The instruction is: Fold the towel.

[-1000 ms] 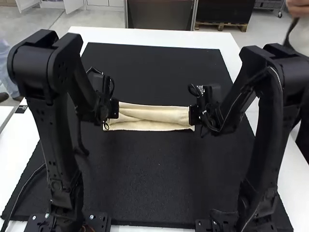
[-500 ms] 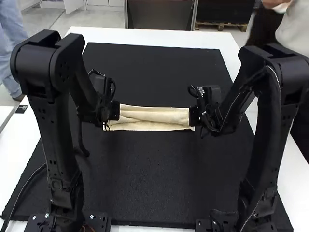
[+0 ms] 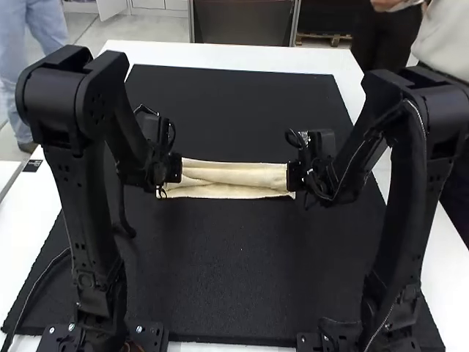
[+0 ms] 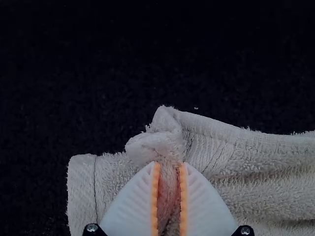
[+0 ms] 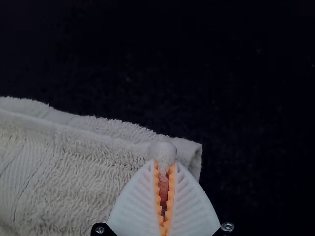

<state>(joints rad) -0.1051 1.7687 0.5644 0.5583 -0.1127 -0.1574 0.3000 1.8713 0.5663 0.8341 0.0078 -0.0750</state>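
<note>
A cream towel (image 3: 234,180) lies on a black mat (image 3: 242,257) that covers much of a white tabletop (image 3: 220,55). The towel forms a narrow, folded strip running sideways between two black robot arms, with a long crease along it and a raised roll on its far side.

The left arm (image 3: 80,213) rises at the near side, bends sharply at its top and slopes down and forward, so that the left tool (image 3: 174,167) meets the towel's left end. The right arm (image 3: 410,205) mirrors it, angling down and inward to put the right tool (image 3: 294,176) at the towel's right end.

Close up, from the left wrist, the left tool (image 4: 170,164) is closed on a gathered pinch of terry cloth, which bunches up between and just beyond its white, ribbed fingers with orange pads (image 4: 154,196). From the right wrist, the right tool (image 5: 165,162) is closed on a small, rounded tuft near a corner, its fingertips close together. The cloth beside both pinches lies in soft, layered folds.
</note>
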